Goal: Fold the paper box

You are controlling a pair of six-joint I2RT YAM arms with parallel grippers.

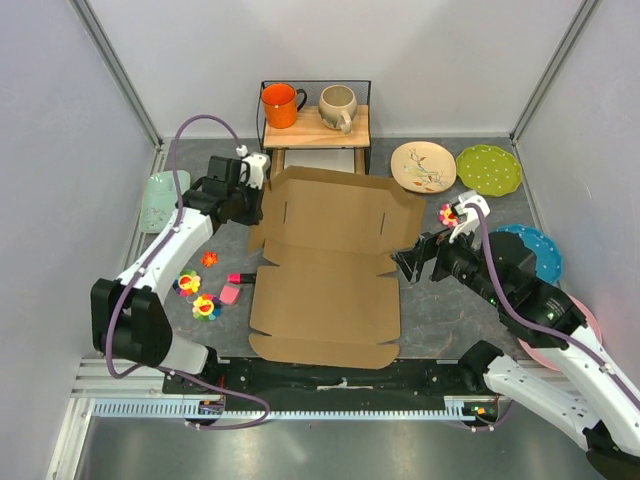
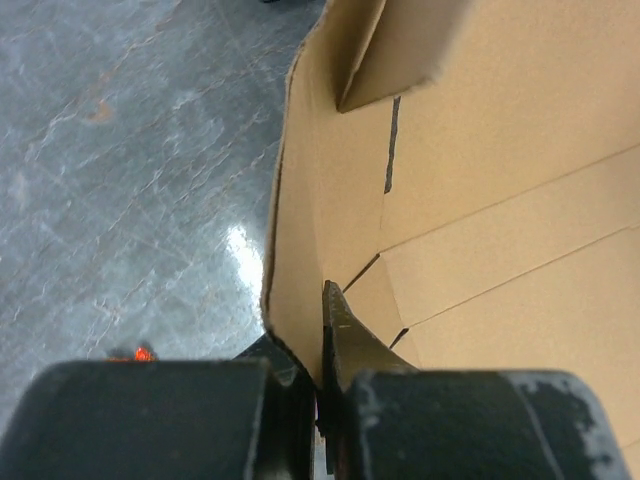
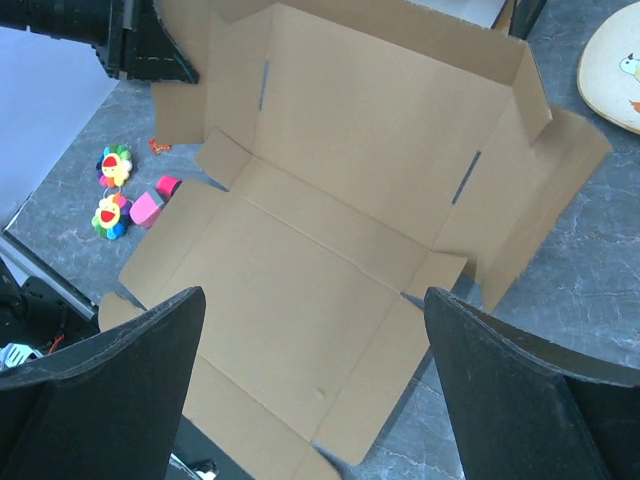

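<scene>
The paper box (image 1: 325, 270) is a large brown die-cut sheet lying mostly flat in the middle of the table, its far panel and side flaps raised. My left gripper (image 1: 256, 196) is shut on the far-left side flap, and in the left wrist view the flap's cardboard edge (image 2: 295, 250) is pinched between the fingers of that gripper (image 2: 318, 345). My right gripper (image 1: 408, 262) hovers wide open just off the sheet's right edge. In the right wrist view the gripper (image 3: 312, 300) holds nothing, with the sheet (image 3: 340, 230) spread below.
An orange mug (image 1: 281, 104) and a beige mug (image 1: 338, 107) stand on a wooden rack (image 1: 312, 128) at the back. Cream (image 1: 423, 166), green (image 1: 488, 169) and blue (image 1: 537, 250) plates lie to the right. Flower toys (image 1: 197, 295) and a pink block (image 1: 230, 294) lie to the left.
</scene>
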